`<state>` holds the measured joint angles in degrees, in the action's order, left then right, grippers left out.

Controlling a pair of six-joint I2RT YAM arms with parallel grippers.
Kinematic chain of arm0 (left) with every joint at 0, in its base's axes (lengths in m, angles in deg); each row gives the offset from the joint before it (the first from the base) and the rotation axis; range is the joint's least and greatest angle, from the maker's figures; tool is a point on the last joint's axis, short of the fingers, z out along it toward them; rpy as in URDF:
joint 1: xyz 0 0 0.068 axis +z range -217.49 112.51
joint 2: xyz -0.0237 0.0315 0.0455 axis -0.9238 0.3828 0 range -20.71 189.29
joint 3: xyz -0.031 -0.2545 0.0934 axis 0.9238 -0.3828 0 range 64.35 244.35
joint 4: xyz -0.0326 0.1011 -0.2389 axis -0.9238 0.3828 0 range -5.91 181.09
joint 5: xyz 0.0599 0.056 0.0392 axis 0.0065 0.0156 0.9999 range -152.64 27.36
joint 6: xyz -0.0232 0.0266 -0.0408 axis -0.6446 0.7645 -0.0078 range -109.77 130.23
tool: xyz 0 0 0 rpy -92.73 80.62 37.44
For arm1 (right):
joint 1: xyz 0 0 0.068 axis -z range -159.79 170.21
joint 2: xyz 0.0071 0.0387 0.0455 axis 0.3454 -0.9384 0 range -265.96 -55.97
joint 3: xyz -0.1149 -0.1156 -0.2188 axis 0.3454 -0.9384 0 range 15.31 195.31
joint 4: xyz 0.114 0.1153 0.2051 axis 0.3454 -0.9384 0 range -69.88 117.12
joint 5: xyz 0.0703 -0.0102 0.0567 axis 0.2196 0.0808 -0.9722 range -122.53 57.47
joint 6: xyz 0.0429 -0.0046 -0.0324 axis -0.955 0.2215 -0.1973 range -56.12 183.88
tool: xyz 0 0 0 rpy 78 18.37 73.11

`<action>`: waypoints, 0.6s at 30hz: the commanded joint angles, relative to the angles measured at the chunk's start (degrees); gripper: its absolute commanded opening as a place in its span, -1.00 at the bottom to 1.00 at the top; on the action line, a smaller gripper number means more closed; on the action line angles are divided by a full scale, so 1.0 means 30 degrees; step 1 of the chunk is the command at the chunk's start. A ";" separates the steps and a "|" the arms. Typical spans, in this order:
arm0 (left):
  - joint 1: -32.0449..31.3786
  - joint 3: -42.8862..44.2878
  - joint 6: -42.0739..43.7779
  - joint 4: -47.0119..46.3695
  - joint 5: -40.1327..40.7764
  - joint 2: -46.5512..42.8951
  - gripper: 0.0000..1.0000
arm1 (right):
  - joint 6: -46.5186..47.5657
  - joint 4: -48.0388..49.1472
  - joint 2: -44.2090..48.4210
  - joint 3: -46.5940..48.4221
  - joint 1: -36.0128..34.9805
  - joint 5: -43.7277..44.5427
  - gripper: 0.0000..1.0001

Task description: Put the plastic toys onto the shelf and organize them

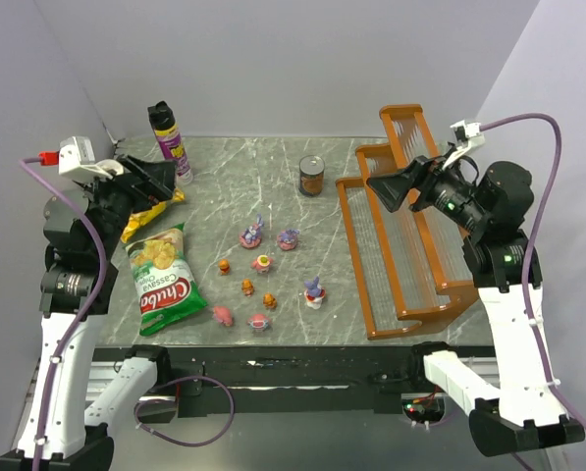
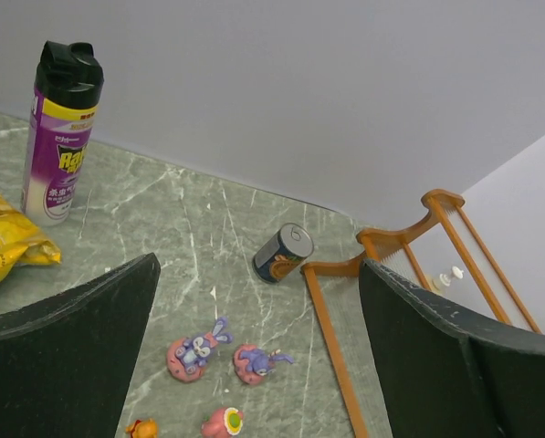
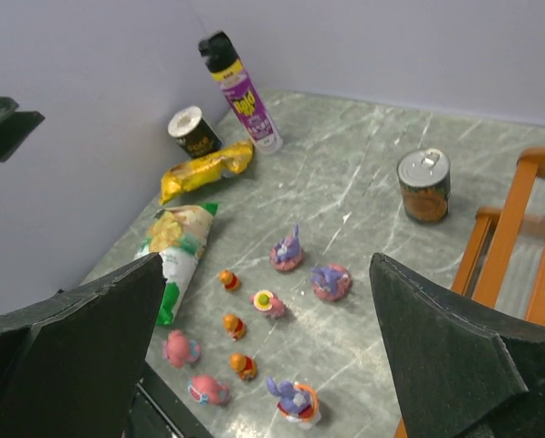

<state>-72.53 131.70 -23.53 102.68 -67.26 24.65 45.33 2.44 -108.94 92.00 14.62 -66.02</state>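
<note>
The plastic toys lie loose mid-table: a purple bunny on a pink base [image 1: 251, 234], a second purple one [image 1: 289, 238], a purple figure on a white base [image 1: 315, 292], pink ones [image 1: 222, 315] and small orange ones [image 1: 246, 287]. The orange-brown stepped shelf [image 1: 354, 231] stands at the right with nothing on its tiers. My left gripper [image 1: 155, 179] hangs open high over the table's left side. My right gripper [image 1: 379, 188] hangs open above the shelf's left rail. The left wrist view shows the two bunnies [image 2: 194, 351] between my open fingers [image 2: 89, 338]. The right wrist view takes in all the toys [image 3: 267, 303].
A soup can [image 1: 312, 176] stands behind the toys, near the shelf's far corner. A purple spray can [image 1: 172, 142] stands at the back left. A yellow bag [image 1: 150, 211] and a green chips bag [image 1: 160, 278] lie left. A small black can [image 3: 195, 133] sits by the wall.
</note>
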 commanded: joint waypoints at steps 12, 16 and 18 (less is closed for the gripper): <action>0.0097 -0.3317 0.1555 -0.1948 -0.1945 -0.2523 0.93 | 0.7115 -0.2228 -0.0448 -0.1506 -0.7888 0.1726 0.99; 0.0097 -0.3935 0.1439 -0.1189 -0.1303 -0.2466 0.93 | 0.3440 -0.1675 -0.1121 -0.2152 -0.9710 0.6407 0.99; 0.0097 -0.4052 0.1322 -0.0370 -0.0573 -0.2173 0.93 | -0.0628 -0.1090 -0.1386 -0.3347 -1.0615 0.9596 0.83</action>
<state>-72.53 119.65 -20.38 100.28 -70.78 17.53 57.42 -2.90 -111.80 85.64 -14.51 -54.16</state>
